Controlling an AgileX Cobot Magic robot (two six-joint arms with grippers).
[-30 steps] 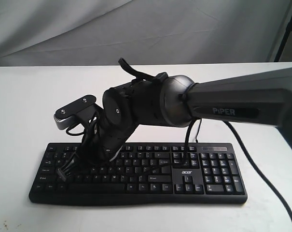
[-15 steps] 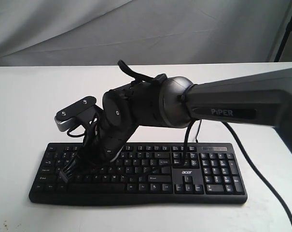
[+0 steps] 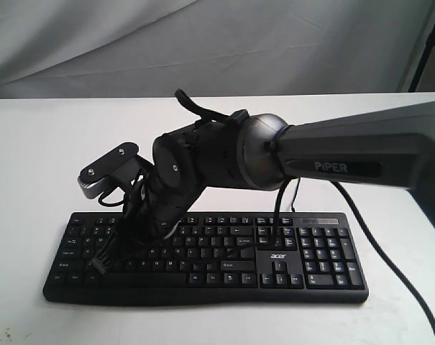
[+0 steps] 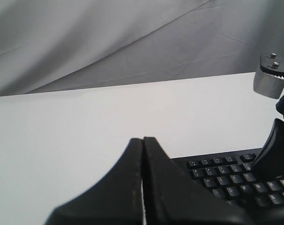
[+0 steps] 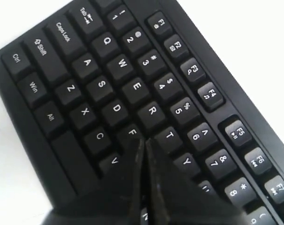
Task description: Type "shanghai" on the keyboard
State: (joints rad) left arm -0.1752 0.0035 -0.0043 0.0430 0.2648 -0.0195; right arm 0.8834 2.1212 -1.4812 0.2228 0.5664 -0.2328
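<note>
The black keyboard (image 3: 314,253) lies across the front of the white table (image 3: 37,151). My right arm reaches over it from the right. The right gripper (image 3: 100,264) points down at the keyboard's left half. In the right wrist view the right gripper (image 5: 144,140) is shut with nothing in it, its tips just over the keyboard (image 5: 99,84) between the F and T keys. The left gripper (image 4: 142,139) is also shut and empty, off the left end of the keyboard (image 4: 226,180) over bare table. It does not show in the exterior view.
A black cable (image 3: 390,262) runs over the table to the right of the keyboard. A grey cloth backdrop (image 3: 203,43) hangs behind the table. The right arm's wrist camera (image 4: 271,77) shows in the left wrist view.
The right wrist and its camera have turned slightly in place over the keyboard's left half. The keyboard has not moved.
</note>
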